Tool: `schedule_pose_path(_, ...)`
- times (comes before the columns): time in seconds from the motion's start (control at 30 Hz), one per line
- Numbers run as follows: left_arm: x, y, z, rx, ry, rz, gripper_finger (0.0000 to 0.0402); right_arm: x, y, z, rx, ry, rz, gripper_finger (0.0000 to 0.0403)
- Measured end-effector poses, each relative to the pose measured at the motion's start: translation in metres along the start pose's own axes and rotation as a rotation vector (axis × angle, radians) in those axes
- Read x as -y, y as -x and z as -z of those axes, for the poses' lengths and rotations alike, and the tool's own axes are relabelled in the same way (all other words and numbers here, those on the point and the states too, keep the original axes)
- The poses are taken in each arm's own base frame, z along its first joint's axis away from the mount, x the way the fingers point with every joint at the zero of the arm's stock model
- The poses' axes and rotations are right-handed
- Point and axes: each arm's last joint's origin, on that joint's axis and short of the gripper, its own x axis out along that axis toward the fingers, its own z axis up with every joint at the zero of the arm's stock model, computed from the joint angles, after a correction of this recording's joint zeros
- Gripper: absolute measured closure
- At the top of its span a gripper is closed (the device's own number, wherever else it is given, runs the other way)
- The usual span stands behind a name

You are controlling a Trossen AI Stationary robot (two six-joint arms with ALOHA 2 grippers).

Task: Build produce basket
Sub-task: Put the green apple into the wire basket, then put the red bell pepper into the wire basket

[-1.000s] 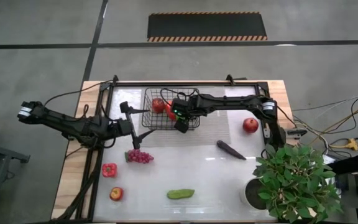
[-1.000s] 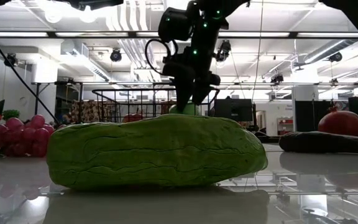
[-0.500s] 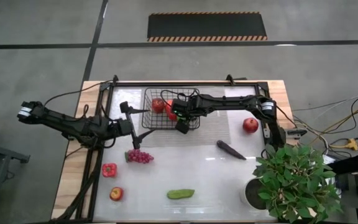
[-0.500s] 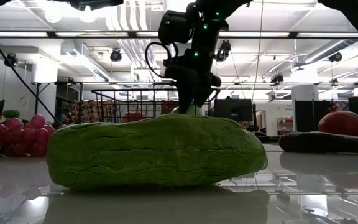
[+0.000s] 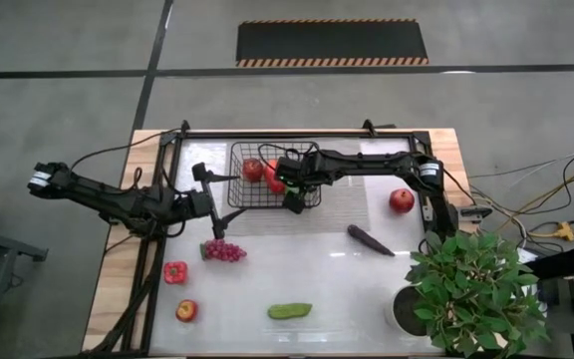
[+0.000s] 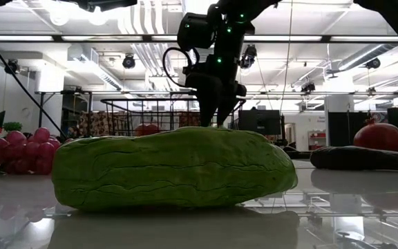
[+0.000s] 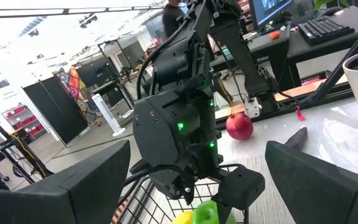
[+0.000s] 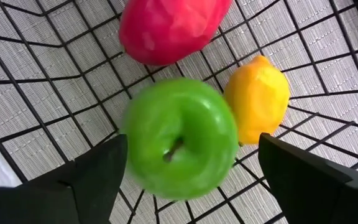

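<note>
The black wire basket (image 5: 267, 180) stands at the table's far middle. My right gripper (image 5: 289, 187) reaches down into it, open. Below it is a green apple (image 8: 179, 138), between the fingers and clear of both. The apple sits beside a yellow lemon (image 8: 258, 106) and a red fruit (image 8: 169, 28) on the basket's mesh floor. My left gripper (image 5: 225, 197) hangs level and open just left of the basket, holding nothing. On the table lie the grapes (image 5: 224, 250), a red pepper (image 5: 175, 271), a red apple (image 5: 186, 310), a cucumber (image 5: 289, 311), an eggplant (image 5: 370, 239) and another red apple (image 5: 401, 201).
A leafy potted plant (image 5: 471, 289) fills the near right corner. The right arm (image 5: 367, 160) stretches over the basket's right side. The cucumber (image 6: 175, 166) lies close to the near edge, with bare table between it and the basket.
My right gripper has opened a little inside the basket and let go of the green apple. The apple showed between the fingertips before and has now dropped out of them to the basket floor. The arm itself has stayed where it was.
</note>
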Motion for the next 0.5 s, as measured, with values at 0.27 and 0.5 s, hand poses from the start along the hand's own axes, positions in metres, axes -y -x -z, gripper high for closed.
schedule_pose_path(0.27, 0.0, 0.0, 0.0, 0.0, 0.0, 0.0, 0.0047, 0.001, 0.005, -0.005, 0.026, -0.007, -0.001, 0.0059)
schedule_pose_path(0.5, 0.0, 0.0, 0.001, -0.008, -0.002, 0.003, 0.0047, 0.002, 0.026, -0.017, 0.066, 0.01, -0.012, 0.0074)
